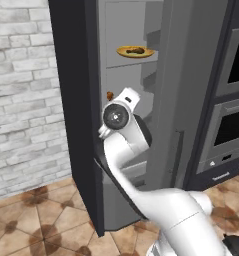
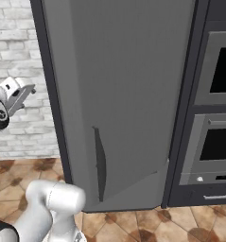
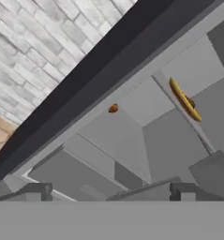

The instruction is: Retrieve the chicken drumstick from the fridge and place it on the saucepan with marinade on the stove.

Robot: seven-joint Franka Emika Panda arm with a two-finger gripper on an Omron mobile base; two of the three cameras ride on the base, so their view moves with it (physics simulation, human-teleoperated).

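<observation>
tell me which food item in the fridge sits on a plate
The chicken drumstick, dark brown, lies on the yellow-rimmed plate on the upper shelf. The small orange-brown lump sits bare on the shelf below.

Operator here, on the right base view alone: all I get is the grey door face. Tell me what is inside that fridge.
Observer: The left base view looks past the door: a yellow-rimmed plate sits on an upper shelf of the fridge.
Operator: Say what is on the plate.
Observer: A small dark-brown piece, the chicken drumstick, lies on it.
Operator: Report anything on the shelf below.
Observer: A small orange-brown lump sits near the left inner wall.
Operator: Give me the gripper.
Observer: In the hand view the gripper is open, holding nothing, and faces the shelves.
</observation>
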